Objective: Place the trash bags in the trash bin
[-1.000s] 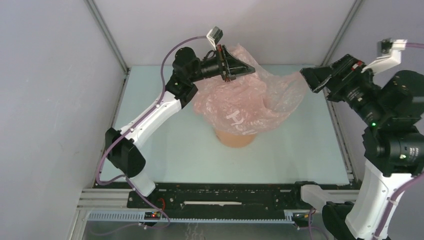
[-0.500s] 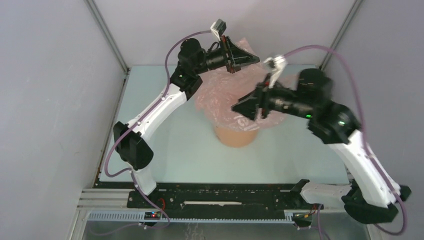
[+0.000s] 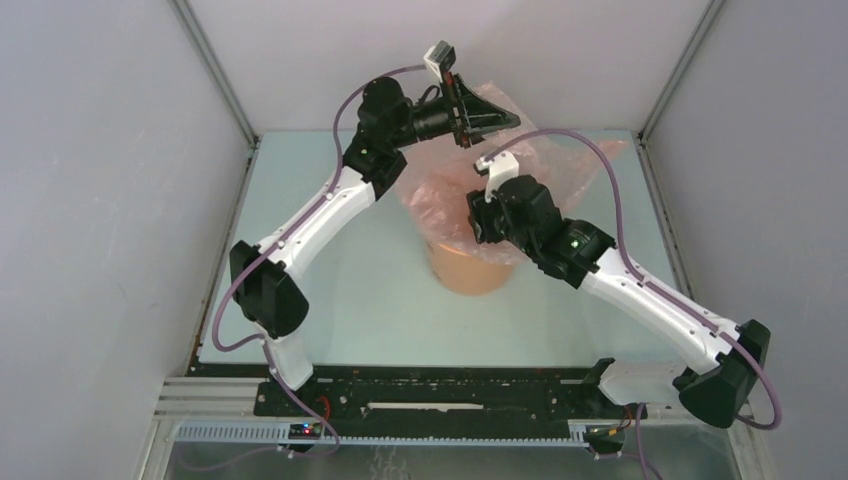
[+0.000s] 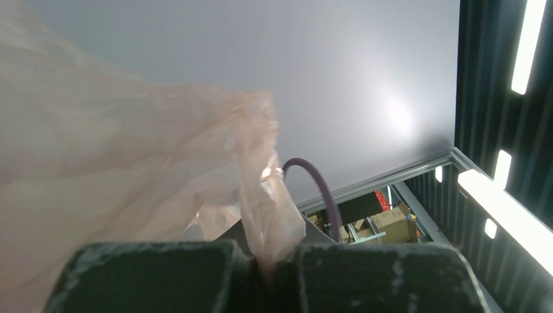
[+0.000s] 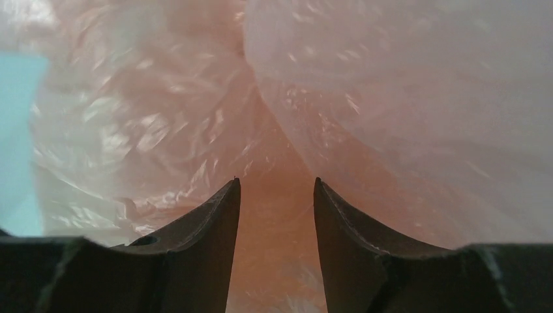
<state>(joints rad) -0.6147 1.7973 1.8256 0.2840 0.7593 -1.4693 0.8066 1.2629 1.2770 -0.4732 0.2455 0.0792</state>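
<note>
- One trash bin (image 3: 470, 276): a round orange-tan bucket standing upright near the middle of the table (image 3: 330, 300). Only its lower, near wall shows.
- One trash bag (image 3: 562, 163): pale-pink crinkled film draped over the bin's mouth, hiding the rim. It rises above the bin and spreads beyond it to the far right.
- Two arms, one gripper each.
- The left gripper (image 4: 264, 255) is held high, beyond the bin on its far side. Its fingers are pressed together on a fold of the bag, and the film fans out from the pinch to the left in the wrist view.
- The right gripper (image 5: 276, 184) points down into the bag just over the middle of the bin's mouth. Its fingers (image 5: 212, 225) stand apart with a clear gap, and pink film fills the view past them. Nothing is caught between them.
- A purple cable (image 4: 321, 186) loops up behind the left gripper's pinch.
- Edges: the bag overhangs the bin on the left, far and right sides.
- Open room: bare table lies to the bin's left, right and near sides. The grey walls stand well apart from the bin.
</note>
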